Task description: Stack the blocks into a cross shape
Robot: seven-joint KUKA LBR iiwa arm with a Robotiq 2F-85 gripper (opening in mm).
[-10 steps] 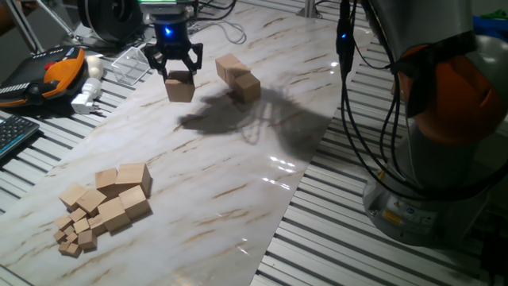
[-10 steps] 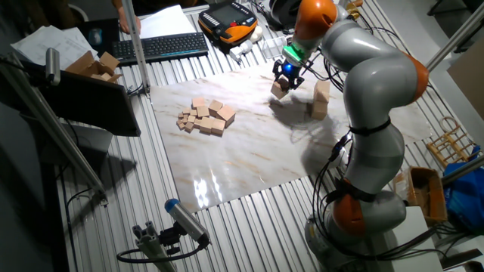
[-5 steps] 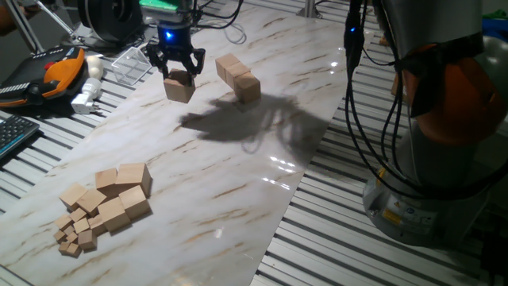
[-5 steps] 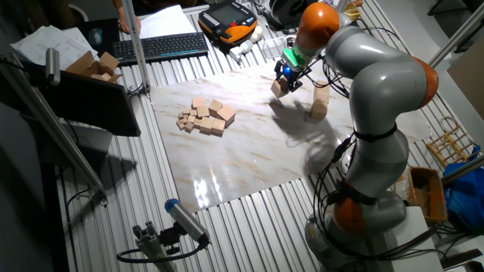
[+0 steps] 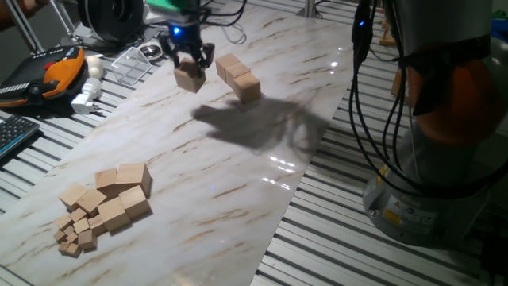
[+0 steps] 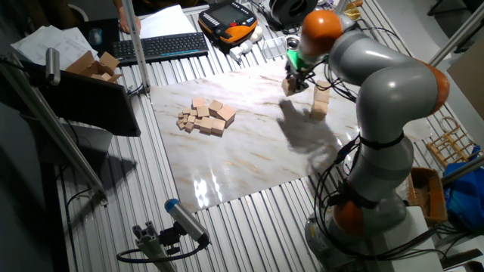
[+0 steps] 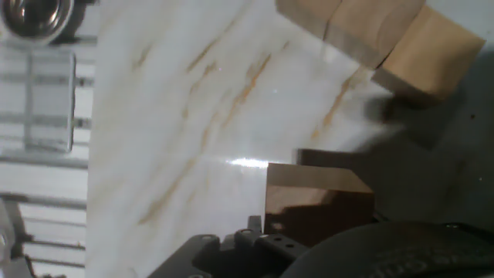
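While hand (image 5: 190, 63) grips, tan block (image 5: 189, 77), smooth-faced

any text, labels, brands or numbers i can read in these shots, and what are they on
None can be read.
Yellow label on the robot base: print too small and blurred.
Orange teach pendant: screen and keys show no legible characters.
Keyboard: key legends too small.
Papers: no print resolvable.
Held block, the blocks on the table and the gripper: no markings visible.
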